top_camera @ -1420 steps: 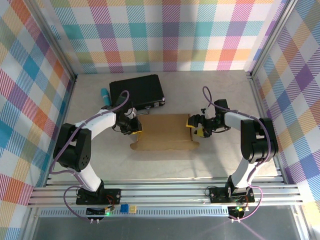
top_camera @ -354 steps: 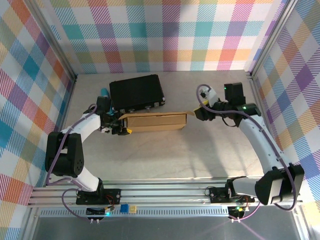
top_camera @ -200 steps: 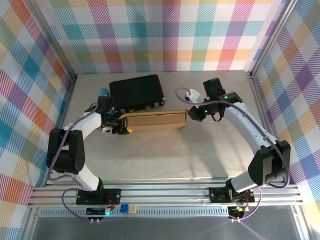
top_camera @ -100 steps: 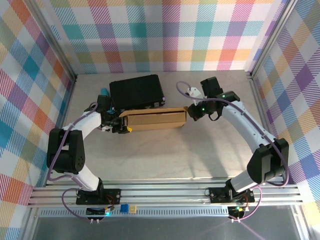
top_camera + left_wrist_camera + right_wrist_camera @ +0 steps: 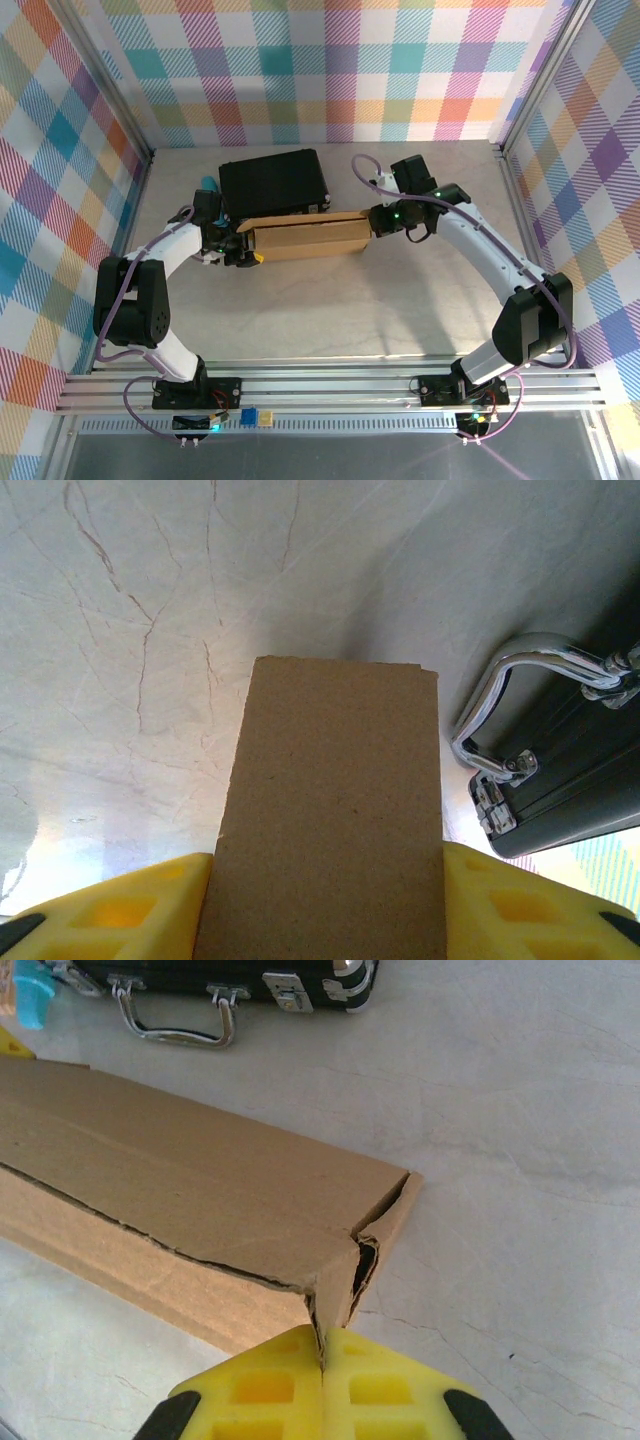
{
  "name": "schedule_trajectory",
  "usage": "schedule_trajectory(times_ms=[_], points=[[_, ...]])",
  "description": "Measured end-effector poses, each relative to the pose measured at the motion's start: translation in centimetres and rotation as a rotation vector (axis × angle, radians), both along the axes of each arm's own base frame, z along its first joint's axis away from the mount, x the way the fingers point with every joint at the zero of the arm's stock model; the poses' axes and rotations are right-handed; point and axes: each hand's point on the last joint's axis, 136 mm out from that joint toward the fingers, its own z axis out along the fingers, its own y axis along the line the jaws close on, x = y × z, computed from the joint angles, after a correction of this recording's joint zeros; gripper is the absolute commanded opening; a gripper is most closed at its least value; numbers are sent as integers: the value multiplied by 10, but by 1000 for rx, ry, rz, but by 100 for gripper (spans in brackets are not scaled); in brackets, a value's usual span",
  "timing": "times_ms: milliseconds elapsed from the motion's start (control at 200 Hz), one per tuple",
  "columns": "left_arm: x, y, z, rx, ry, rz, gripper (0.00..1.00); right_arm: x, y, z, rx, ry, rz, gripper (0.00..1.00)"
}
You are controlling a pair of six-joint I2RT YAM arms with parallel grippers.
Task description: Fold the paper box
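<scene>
- Top external view: the paper box [image 5: 308, 238] is seen lying lengthwise on the surface [image 5: 330, 310], just in front of the black case [image 5: 272, 183], and it's already folded into a shallow box shape.
- The step in hand is probably closing up the ends, since a loose, gaping corner is visible at the right end in the right wrist view.
- The left gripper [image 5: 243, 252] is clamped on the left end panel, with cardboard filling the gap between its fingers.
- The right gripper [image 5: 378, 222] is closed, tips touching that right corner. Whether a flap edge is pinched can't be told.
- Next, that corner likely needs to be pressed in squarely while the left end is braced.
</scene>
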Motion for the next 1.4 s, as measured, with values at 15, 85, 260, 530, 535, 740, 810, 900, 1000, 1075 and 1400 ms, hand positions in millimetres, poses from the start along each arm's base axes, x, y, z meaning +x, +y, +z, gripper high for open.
schedule_trajectory(times_ms=[15, 85, 260, 530, 535, 740, 810, 900, 1000, 1075, 1400], points=[[0, 0, 0, -1, 1, 1, 33, 0, 0, 0, 1, -1, -4, 0], [0, 0, 0, -2, 3, 5, 33, 3, 1, 0, 10, -2, -29, 0], [1, 0, 0, -5, 4, 11, 33, 9, 3, -2, 27, -13, -69, 0], [0, 0, -6, -7, 27, 19, 35, 24, 8, -6, 46, -42, -109, 0], [0, 0, -6, -7, 27, 19, 35, 24, 9, -6, 47, -43, -108, 0], [1, 1, -8, -17, 41, 30, 40, 34, 13, -9, 33, -76, -121, 0], [1, 1, -8, -21, 40, 31, 47, 38, 14, -11, 22, -91, -126, 0], [2, 3, -8, -20, 36, 33, 56, 43, 16, -13, 7, -106, -127, 0], [4, 8, -7, -6, 13, 18, 64, 48, 20, -13, -8, -120, -122, 0], [5, 10, -6, 12, -8, -14, 68, 53, 23, -14, -14, -130, -116, 0], [-7, 35, 29, 172, -123, -156, 75, 65, 30, -15, -43, -125, -97, 0]])
